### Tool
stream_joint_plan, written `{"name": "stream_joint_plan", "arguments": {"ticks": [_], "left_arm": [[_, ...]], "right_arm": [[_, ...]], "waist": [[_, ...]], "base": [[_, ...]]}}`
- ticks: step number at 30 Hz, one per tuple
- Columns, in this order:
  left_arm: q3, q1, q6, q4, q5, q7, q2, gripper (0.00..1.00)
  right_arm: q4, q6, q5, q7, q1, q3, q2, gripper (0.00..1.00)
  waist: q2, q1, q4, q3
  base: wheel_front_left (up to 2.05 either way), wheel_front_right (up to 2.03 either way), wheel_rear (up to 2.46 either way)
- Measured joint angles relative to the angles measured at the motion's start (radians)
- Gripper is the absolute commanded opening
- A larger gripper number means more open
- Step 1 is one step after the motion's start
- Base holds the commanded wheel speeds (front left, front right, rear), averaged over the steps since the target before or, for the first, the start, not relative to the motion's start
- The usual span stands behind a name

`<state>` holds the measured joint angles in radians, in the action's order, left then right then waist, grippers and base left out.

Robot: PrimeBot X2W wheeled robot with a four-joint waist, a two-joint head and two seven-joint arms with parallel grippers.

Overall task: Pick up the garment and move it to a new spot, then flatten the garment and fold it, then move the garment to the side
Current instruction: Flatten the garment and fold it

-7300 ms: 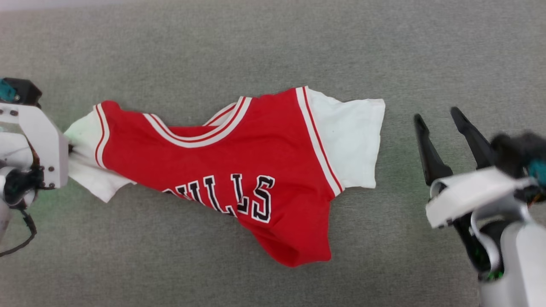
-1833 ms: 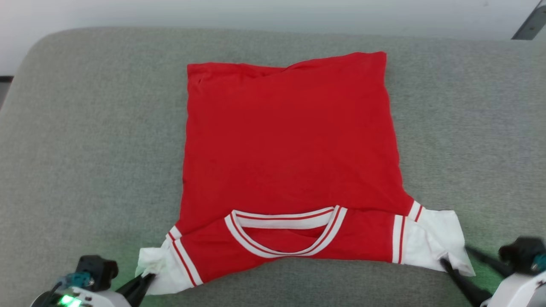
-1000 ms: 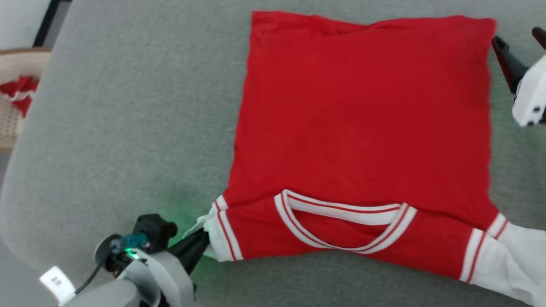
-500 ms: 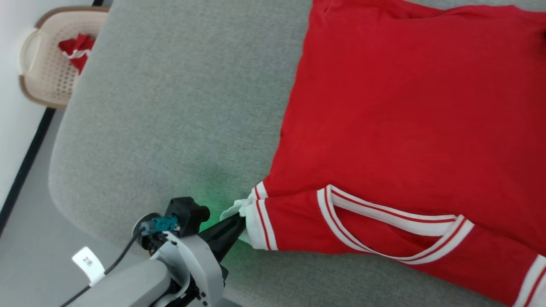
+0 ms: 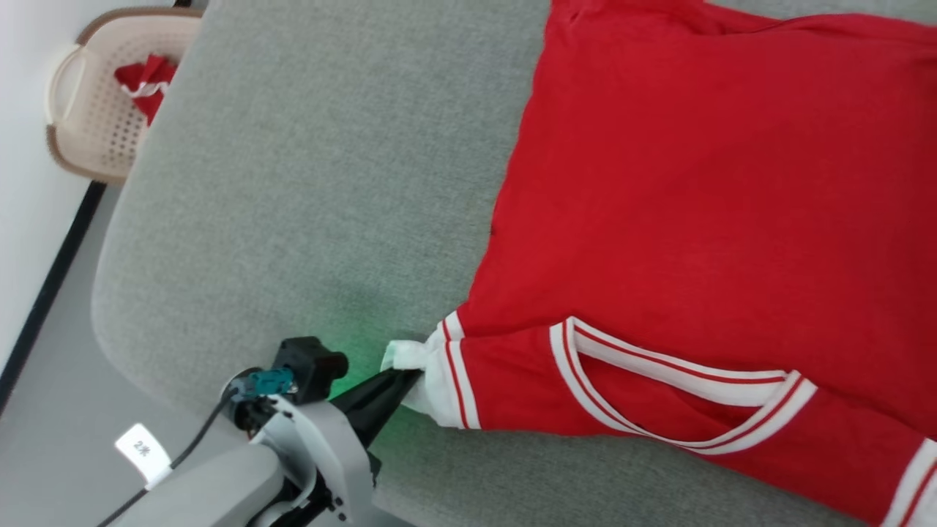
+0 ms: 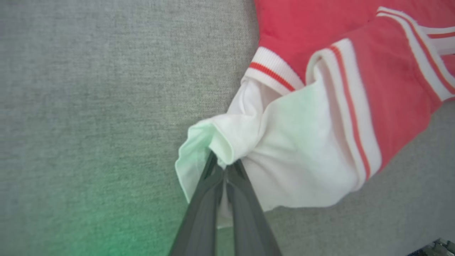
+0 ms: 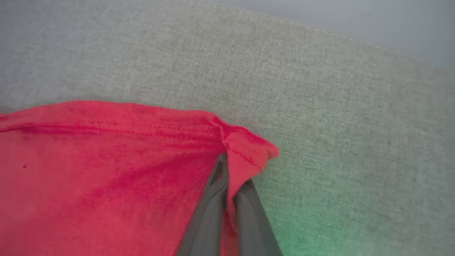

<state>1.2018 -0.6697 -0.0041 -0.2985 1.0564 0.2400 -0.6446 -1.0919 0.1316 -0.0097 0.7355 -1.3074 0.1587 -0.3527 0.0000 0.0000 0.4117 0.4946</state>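
the red shirt [image 5: 695, 183] lies flat on the grey cushion [image 5: 293, 183]. the left gripper [image 6: 223, 167] pinches its white sleeve [image 6: 291, 160]. the right gripper [image 7: 233, 170] pinches a red corner, far from the sleeve.

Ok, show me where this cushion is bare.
Bare: the wide grey cushion stretch between the garment and the cushion's rounded edge by the basket; also the cushion beyond the hem corner pinched by the right gripper. Crowded: under the garment, and around the sleeve where the left gripper is clamped.
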Motion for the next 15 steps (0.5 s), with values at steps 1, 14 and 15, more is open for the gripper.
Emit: {"name": "stream_joint_plan", "arguments": {"ticks": [1, 14, 15], "left_arm": [[-0.001, 0.002, 0.0, -0.002, 0.002, 0.0, -0.006, 0.0], [-0.014, 0.064, 0.056, 0.034, 0.028, -0.01, -0.122, 0.0], [-0.014, 0.067, 0.062, 0.039, 0.029, -0.012, -0.132, 0.0]], "right_arm": [[-0.002, 0.0, 0.0, 0.005, 0.0, -0.011, 0.008, 0.0], [0.246, 0.0, 0.317, 0.05, 0.203, -0.321, 0.049, 0.0], [0.293, 0.0, 0.35, 0.06, 0.239, -0.342, 0.035, 0.0]], "waist": [[0.0, 0.0, -0.007, -0.006], [0.0, 0.0, -0.147, -0.099], [0.0, 0.0, -0.159, -0.107]], "base": [[0.0, 0.0, 0.0], [0.0, 0.0, 0.0], [0.0, 0.0, 0.0]]}}
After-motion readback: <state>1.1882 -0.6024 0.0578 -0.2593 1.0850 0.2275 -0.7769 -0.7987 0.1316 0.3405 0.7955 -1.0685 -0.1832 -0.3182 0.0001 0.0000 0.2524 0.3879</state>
